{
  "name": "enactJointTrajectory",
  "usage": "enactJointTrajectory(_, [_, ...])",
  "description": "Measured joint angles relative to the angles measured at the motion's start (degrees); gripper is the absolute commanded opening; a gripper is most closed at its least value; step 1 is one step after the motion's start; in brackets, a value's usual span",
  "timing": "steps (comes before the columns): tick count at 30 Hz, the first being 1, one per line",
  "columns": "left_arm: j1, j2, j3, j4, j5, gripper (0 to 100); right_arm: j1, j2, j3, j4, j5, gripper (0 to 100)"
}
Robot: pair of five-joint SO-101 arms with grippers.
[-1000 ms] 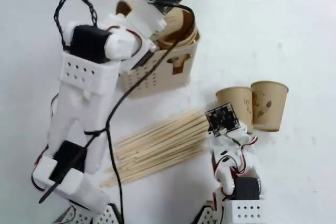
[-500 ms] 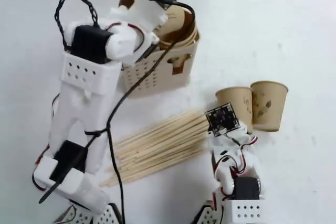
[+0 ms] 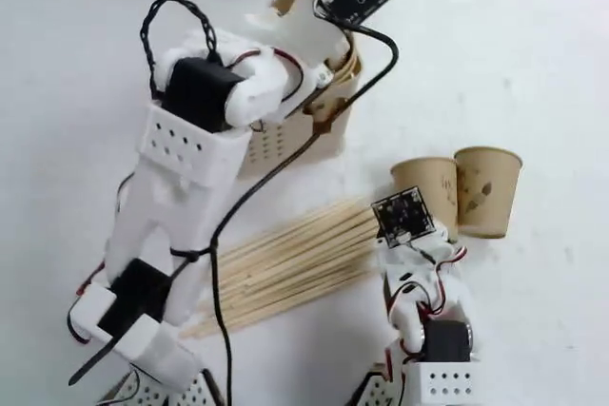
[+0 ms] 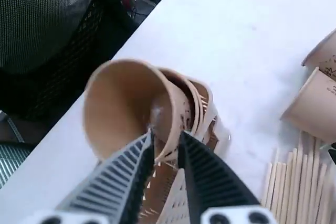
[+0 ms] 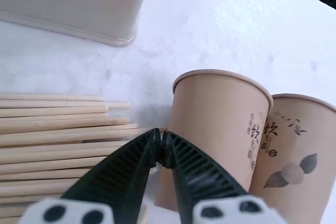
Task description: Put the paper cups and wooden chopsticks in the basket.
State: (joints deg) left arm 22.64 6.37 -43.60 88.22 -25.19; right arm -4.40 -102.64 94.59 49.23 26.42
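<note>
My left gripper is shut on the wall of a brown paper cup, held tilted above the beige basket at the back of the table. More cup rims show inside the basket. Two paper cups lie on their sides, side by side, at the right. A bundle of wooden chopsticks lies on the table in front of the basket. My right gripper is shut and empty, low over the chopstick ends, close beside the nearer cup.
The white table has free room at the back right and far left. A black cable from the left arm hangs across the basket's front and the chopsticks. A dark mesh chair stands behind the table's far edge.
My left arm has swung to the right with the cup, shifting along the basket. The right arm, the two lying cups and the chopsticks have not moved.
</note>
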Motion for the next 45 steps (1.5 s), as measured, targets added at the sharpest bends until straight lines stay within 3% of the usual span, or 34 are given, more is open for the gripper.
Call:
enactJointTrajectory(7, [0.0, 0.0, 0.0, -4.3, 0.4, 9, 0.0, 0.0, 0.0, 0.0, 0.0, 1.8])
enactJointTrajectory(10, [0.0, 0.6, 0.0, -6.1, 3.8, 9, 0.0, 0.0, 0.0, 0.0, 0.0, 1.8])
enactJointTrajectory(17, [-3.0, 12.0, 6.7, -12.7, 7.8, 9, 0.0, 0.0, 0.0, 0.0, 0.0, 1.8])
enactJointTrajectory(23, [-3.3, 16.1, 5.7, -13.5, 7.8, 9, 0.0, 0.0, 0.0, 0.0, 0.0, 1.8])
enactJointTrajectory(27, [-3.3, 17.0, -0.6, -9.0, 7.8, 9, 0.0, 0.0, 0.0, 0.0, 0.0, 1.8])
enactJointTrajectory(32, [-3.9, 17.1, -18.3, 1.4, 7.7, 10, -0.1, 0.0, 0.0, 0.0, 0.0, 1.8])
enactJointTrajectory(37, [-9.0, 16.9, -35.2, 12.7, 12.1, 10, 0.0, 0.0, 0.0, 0.0, 0.0, 1.8])
enactJointTrajectory(41, [-19.5, 16.9, -32.6, 14.2, 17.4, 18, 0.0, 0.0, 0.0, 0.0, 0.0, 1.8])
enactJointTrajectory(45, [-27.2, 14.2, -20.6, 14.2, 18.0, 23, 0.0, 0.0, 0.0, 0.0, 0.0, 1.8])
